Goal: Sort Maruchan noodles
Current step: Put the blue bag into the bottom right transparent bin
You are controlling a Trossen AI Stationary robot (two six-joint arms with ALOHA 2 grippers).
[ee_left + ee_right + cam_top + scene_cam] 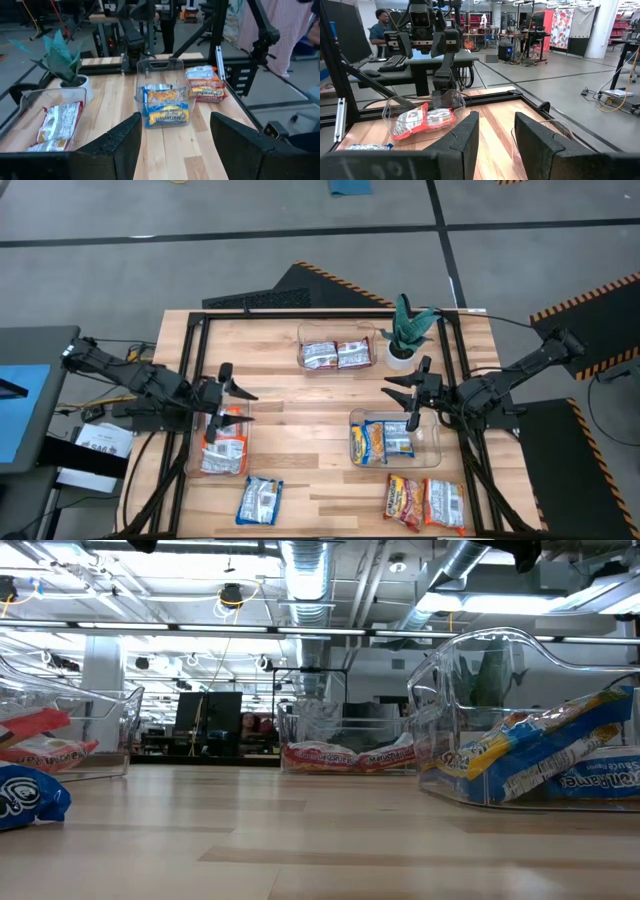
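Note:
Maruchan noodle packets lie in three clear bins. Two whitish-red ones (335, 355) are in the far bin, red-orange ones (224, 448) in the left bin, and blue-yellow ones (382, 442) in the right bin. A blue packet (260, 500) and two red-orange packets (425, 500) lie loose on the table near its near edge. My left gripper (245, 406) hangs open above the left bin's far end. My right gripper (400, 402) hangs open above the right bin's far edge. Both point level at each other across the table, and nothing is between their fingers (125, 145) (465, 135).
A green potted plant (408, 330) stands at the far right, beside the far bin (303, 340). Bare wood lies in the table's middle between the bins (300, 420). Black frame rails (190, 370) run along the table's edges. A person (381, 22) sits at a desk beyond the table.

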